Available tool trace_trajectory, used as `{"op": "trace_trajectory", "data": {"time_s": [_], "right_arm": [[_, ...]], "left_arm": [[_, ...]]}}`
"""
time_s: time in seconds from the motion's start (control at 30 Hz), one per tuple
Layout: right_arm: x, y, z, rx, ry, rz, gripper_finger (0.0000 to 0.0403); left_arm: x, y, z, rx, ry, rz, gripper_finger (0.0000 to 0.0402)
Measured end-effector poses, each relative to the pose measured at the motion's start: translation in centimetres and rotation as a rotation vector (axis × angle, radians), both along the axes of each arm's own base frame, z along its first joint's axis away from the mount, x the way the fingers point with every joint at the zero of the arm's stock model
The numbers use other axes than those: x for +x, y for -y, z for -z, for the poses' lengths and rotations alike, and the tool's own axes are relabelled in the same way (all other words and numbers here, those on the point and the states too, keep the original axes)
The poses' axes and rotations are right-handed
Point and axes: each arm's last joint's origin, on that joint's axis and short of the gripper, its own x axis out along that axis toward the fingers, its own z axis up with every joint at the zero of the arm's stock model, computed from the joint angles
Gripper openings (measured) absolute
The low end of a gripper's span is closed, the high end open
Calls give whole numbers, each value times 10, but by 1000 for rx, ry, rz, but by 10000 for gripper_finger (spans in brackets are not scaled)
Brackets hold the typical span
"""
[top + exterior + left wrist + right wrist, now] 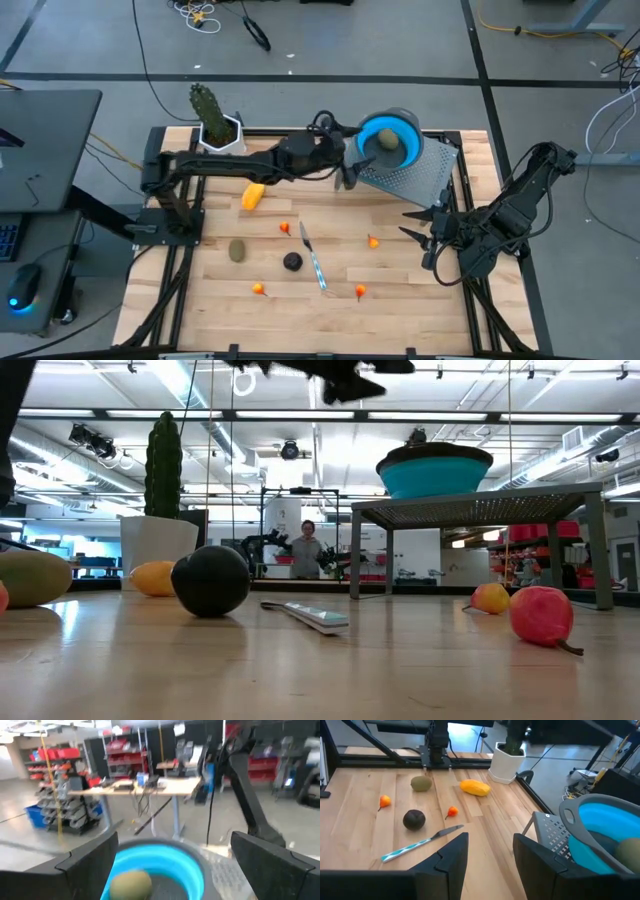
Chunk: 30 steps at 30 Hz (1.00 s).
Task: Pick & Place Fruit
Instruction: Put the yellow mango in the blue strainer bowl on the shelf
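Observation:
One olive-brown oval lies inside the blue bowl, which stands on a perforated metal stand. My left gripper hovers open just beside the bowl, empty; its wrist view looks past the wide-spread fingers at the oval in the bowl. On the table lie the yellow oblong, the second olive oval, the dark purple ball and several tiny orange pieces. My right gripper waits open near the table's right side, below the stand.
A slim silvery-blue knife lies mid-table between the purple ball and an orange piece. A green cactus in a white pot stands at the far left corner. A person stands in the room beyond the table. Bare wood shows along the near edge.

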Motion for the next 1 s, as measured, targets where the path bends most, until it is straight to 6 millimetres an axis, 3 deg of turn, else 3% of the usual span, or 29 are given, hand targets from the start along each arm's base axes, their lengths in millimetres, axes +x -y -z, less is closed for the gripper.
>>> {"op": "trace_trajectory", "data": {"time_s": [0.13,0.23,0.57,0.77,1.0], "right_arm": [[0,0,0,-1,-1,-1,167],[0,0,0,-1,-2,-1,167],[0,0,0,4,3,-1,167],[0,0,0,-10,-3,-7,167],[0,0,0,-21,-12,-20,167]], "left_arm": [[-32,19,-26,-13,-110,0,399],[-51,33,-34,-74,-187,38,399],[-75,82,-3,-197,-557,28,399],[-90,103,15,-280,-612,19,391],[-117,121,62,-427,-705,32,378]]}}
